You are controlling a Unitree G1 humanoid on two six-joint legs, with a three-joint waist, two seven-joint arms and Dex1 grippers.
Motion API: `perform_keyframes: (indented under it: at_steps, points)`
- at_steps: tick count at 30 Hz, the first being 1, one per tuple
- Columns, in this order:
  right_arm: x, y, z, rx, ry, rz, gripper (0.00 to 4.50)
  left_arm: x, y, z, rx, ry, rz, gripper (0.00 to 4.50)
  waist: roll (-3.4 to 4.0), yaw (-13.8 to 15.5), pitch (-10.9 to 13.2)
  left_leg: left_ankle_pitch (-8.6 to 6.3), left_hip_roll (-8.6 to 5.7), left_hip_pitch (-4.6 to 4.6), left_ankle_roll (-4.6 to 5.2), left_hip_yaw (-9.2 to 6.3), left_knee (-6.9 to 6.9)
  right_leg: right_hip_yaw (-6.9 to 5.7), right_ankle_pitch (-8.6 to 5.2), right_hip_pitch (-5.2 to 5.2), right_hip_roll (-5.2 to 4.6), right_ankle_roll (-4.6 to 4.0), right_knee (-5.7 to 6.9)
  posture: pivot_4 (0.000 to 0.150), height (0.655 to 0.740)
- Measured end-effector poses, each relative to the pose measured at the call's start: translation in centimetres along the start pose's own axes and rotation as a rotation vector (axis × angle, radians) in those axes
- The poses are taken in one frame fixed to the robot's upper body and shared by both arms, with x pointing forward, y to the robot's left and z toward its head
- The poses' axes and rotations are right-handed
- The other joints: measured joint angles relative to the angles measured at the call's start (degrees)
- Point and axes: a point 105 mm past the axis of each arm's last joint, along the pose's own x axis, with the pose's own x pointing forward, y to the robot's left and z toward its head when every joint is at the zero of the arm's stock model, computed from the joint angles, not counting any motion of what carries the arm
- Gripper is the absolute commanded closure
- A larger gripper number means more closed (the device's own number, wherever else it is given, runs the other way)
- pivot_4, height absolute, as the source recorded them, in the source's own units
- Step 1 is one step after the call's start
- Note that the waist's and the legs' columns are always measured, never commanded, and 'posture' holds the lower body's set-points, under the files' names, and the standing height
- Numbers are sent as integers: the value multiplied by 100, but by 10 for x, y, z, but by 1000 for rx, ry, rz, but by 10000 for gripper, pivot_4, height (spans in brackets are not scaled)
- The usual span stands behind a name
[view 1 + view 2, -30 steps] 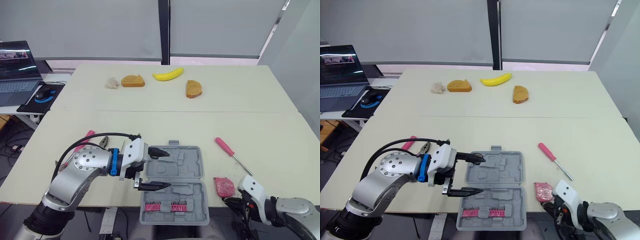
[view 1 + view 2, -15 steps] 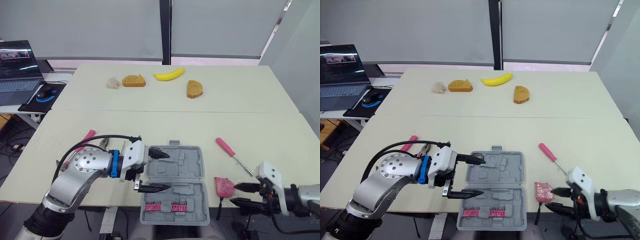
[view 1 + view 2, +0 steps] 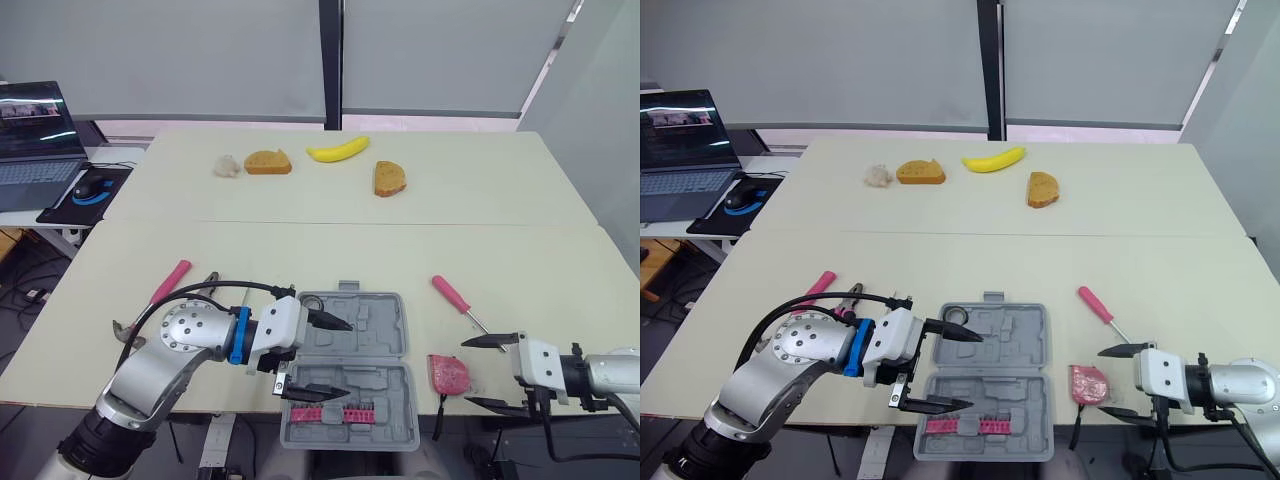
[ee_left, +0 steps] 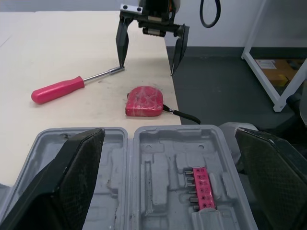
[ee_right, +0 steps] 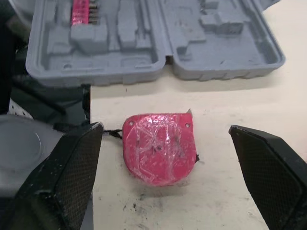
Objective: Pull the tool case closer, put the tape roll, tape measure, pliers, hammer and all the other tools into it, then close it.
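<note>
Right gripper (image 3: 482, 372) spread wide, just right of tape measure (image 3: 448, 373) at table (image 3: 540, 290) near edge; off-centre squeeze may shove it off. Left gripper (image 3: 335, 360) wide over tool case (image 3: 372, 335), apparently overhanging.

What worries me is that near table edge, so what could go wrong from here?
1. The tape measure lies right at the table edge, its strap hanging over; the open right claw facing it could knock it off.
2. The front half of the tool case overhangs that edge; if the open left claw, at its side, pulls it closer, it may tip off.
</note>
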Motion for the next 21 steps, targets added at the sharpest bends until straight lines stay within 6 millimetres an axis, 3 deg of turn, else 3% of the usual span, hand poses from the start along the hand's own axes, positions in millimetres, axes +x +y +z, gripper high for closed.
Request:
perform_keyframes:
  at_steps: [9, 21]
  points:
    - [22, -2, -33, 51, 15, 10, 393, 5, 5, 9, 33, -23, 4, 0, -1, 11, 3, -5, 0, 60, 5, -1, -4, 1, -9, 67, -3, -6, -12, 1500, 7400]
    - [35, -2, -38, 85, 23, 20, 393, 8, 4, 7, 14, -22, 16, 0, 0, 10, 3, -5, 0, 62, 5, -3, -5, 1, -9, 67, -3, -7, -12, 1500, 7400]
